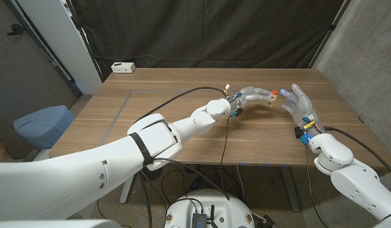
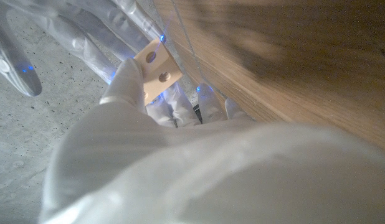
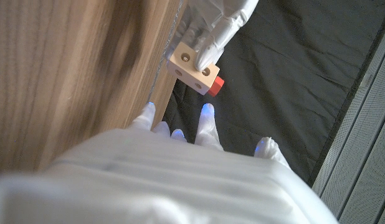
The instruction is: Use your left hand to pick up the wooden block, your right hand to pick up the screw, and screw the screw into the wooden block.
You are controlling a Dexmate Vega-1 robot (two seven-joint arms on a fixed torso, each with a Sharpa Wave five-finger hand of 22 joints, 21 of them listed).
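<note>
Our left hand (image 1: 251, 97) grips the small pale wooden block (image 3: 192, 68) with its red screw (image 3: 218, 83) above the table (light, rigid, likely best pinched by its flat sides), while our right hand (image 1: 301, 103) hovers, fingers spread.

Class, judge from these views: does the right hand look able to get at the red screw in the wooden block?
Probably yes. The right hand is open beside the wooden block, which the left hand holds up; the red screw juts toward it unobstructed.

Wooden table (image 1: 183, 107), black curtain (image 1: 208, 31) behind, grey concrete wall (image 1: 366, 57), blue chair (image 1: 40, 123)
</note>
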